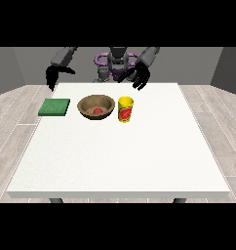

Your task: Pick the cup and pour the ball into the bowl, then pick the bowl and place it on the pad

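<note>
Ball [97, 111] lies in the bowl [96, 106], so the pour looks done. Cup [125, 109] stands upright just below the robot hand at the view's right [138, 77], fingers relaxed, holding nothing. Robot hand at the view's left [53, 76] hangs empty above the pad [54, 107], bowl between.

Bowl [96, 106] ctr-left on table [120, 156], red ball [97, 111] inside. Yellow cup [125, 109] upright just beside bowl at 3 o'clock; green pad [54, 107] at 9. Both hands up off table: view-left hand [53, 76], view-right hand [138, 76] w/ fingers hanging relaxed.
</note>
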